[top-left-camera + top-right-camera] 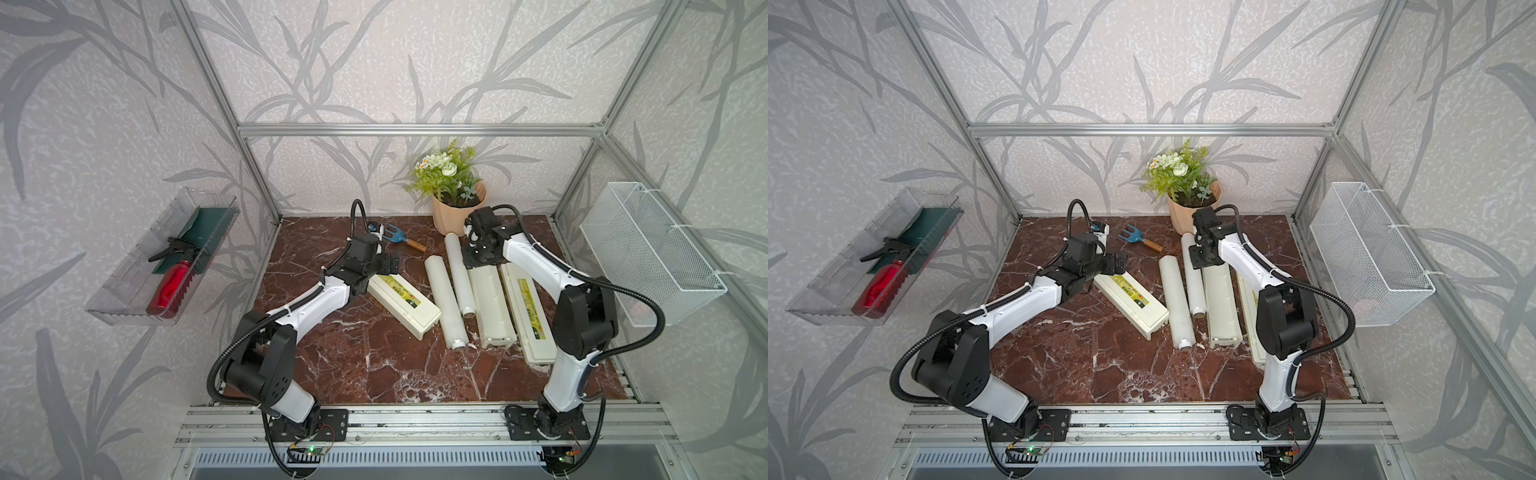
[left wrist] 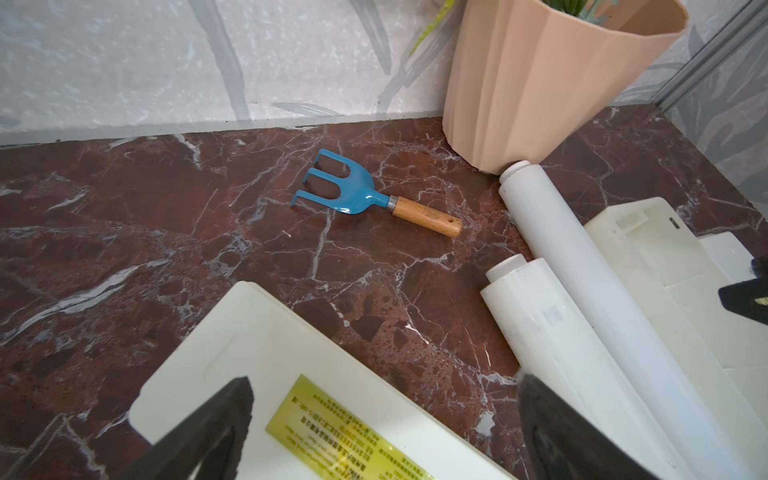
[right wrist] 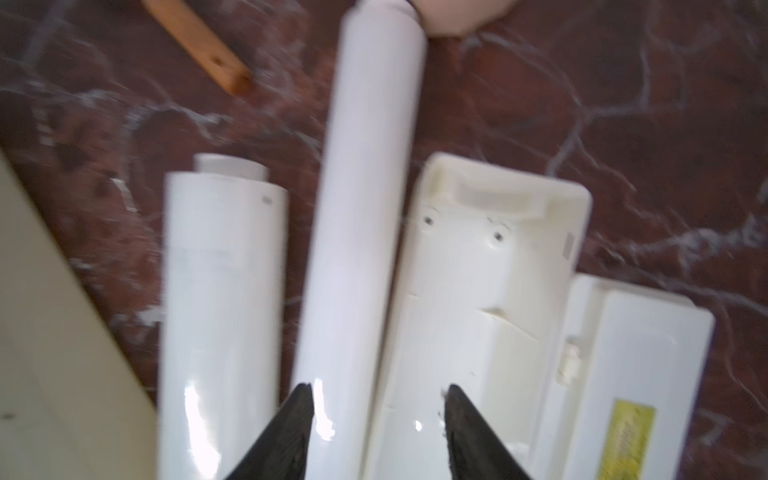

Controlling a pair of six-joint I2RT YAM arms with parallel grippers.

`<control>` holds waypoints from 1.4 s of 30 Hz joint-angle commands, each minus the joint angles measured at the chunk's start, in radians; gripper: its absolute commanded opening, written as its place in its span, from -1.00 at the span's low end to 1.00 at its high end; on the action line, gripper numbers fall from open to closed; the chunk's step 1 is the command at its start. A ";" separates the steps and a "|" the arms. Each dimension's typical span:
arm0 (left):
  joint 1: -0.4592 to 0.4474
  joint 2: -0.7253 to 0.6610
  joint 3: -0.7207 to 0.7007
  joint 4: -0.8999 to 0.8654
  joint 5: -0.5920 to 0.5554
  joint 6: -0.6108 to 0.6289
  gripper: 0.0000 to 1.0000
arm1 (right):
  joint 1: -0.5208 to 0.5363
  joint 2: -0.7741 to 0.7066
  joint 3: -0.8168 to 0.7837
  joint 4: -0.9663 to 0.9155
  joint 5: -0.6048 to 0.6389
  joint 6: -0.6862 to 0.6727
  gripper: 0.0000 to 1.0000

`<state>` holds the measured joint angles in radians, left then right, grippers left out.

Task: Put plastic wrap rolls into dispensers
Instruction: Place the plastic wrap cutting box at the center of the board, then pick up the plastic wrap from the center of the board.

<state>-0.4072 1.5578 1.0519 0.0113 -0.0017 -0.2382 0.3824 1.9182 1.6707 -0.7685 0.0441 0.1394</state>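
Right jaws: your right gripper (image 3: pixel 378 399) had its two black fingers parted and gripped nothing. They hovered over the seam where the slim roll (image 3: pixel 365 187) lay against the open dispenser (image 3: pixel 478 291).
Left jaws: your left gripper (image 2: pixel 384 403) stood spread wide and empty above the labelled lid of the closed dispenser (image 2: pixel 257 353).
Rolls: both lay flat on the marble tabletop (image 2: pixel 124 228), side by side between the two dispensers. The thicker roll (image 3: pixel 224 291) was just beside the slim one, whose far tube end touched the flower pot (image 2: pixel 540 83).
Open dispenser: its tray was empty, with the lid folded flat on the side away from the rolls.
Handling: the rolls looked light, stiff along the core, glossy and probably slippery, and free to roll away. You would likely do best pinching one mid-length across its body, gently enough not to dent the film.
Nearby: a blue hand fork (image 2: pixel 353 191) lay apart from the closed dispenser, toward the back wall.
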 commanded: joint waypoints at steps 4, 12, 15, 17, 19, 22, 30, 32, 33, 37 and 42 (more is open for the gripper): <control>0.022 0.000 0.027 -0.035 0.027 -0.030 0.96 | 0.026 0.188 0.124 -0.046 -0.004 0.042 0.00; 0.028 -0.007 0.016 -0.033 0.014 -0.035 0.96 | 0.051 0.288 0.184 -0.096 0.108 0.071 -0.02; 0.030 -0.003 0.017 -0.031 0.021 -0.038 0.96 | 0.061 0.293 0.181 -0.100 0.149 0.077 -0.03; 0.030 0.003 0.017 -0.029 0.024 -0.043 0.96 | 0.065 0.300 0.178 -0.097 0.152 0.078 -0.01; 0.030 0.008 0.018 -0.027 0.028 -0.046 0.96 | 0.069 0.313 0.182 -0.102 0.157 0.080 0.05; 0.030 0.011 0.019 -0.025 0.029 -0.050 0.96 | 0.077 0.347 0.200 -0.113 0.164 0.086 0.11; 0.030 0.016 0.025 -0.028 0.035 -0.056 0.97 | 0.079 0.438 0.268 -0.140 0.161 0.117 0.20; 0.030 0.012 0.023 -0.028 0.031 -0.054 0.97 | 0.078 0.450 0.276 -0.136 0.160 0.123 0.16; 0.030 0.011 0.023 -0.028 0.031 -0.054 0.96 | 0.079 0.455 0.280 -0.135 0.160 0.125 0.11; 0.030 0.006 0.023 -0.028 0.032 -0.052 0.97 | 0.078 0.486 0.307 -0.147 0.129 0.123 -0.05; 0.030 0.004 0.023 -0.025 0.038 -0.059 0.97 | 0.078 0.516 0.326 -0.163 0.091 0.130 0.18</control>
<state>-0.3813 1.5677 1.0588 -0.0074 0.0292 -0.2703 0.4522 2.3505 2.0068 -0.9257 0.2279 0.2619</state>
